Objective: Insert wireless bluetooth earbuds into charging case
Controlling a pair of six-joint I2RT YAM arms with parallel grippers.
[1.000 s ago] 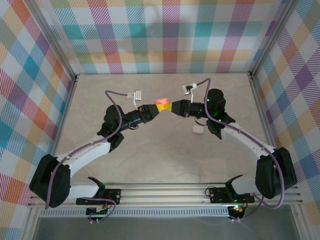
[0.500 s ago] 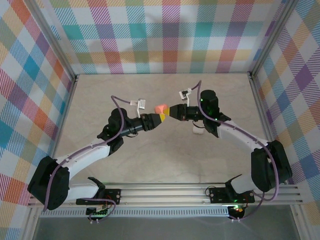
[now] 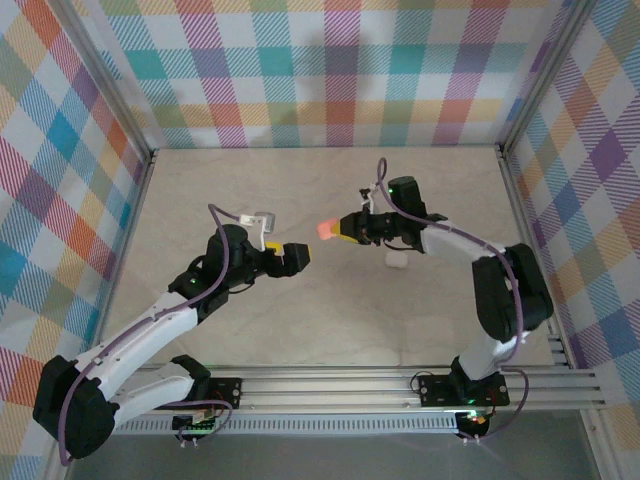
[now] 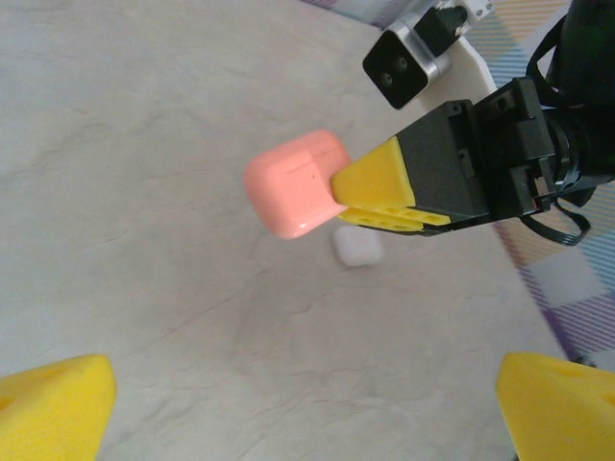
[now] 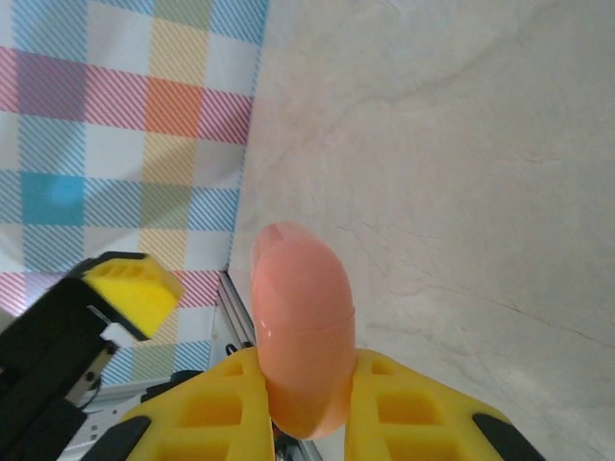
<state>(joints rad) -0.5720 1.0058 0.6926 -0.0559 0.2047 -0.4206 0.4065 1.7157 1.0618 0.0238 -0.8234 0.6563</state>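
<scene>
So the salmon-pink charging case point(image 3: 324, 229) is up in the air, lid closed, pinched by the right gripper point(image 3: 335, 229). A white case point(image 3: 396, 260) sits on the table point(image 3: 300, 320) nearby. The left gripper point(image 3: 299, 256) hangs just beside, fingers spread, holding nothing.

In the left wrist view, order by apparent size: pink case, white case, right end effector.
1. right end effector, largest.
2. pink case.
3. white case, smallest; it lies on the table, farther from the camera than the held pink case, so real sizes may be alike.
</scene>
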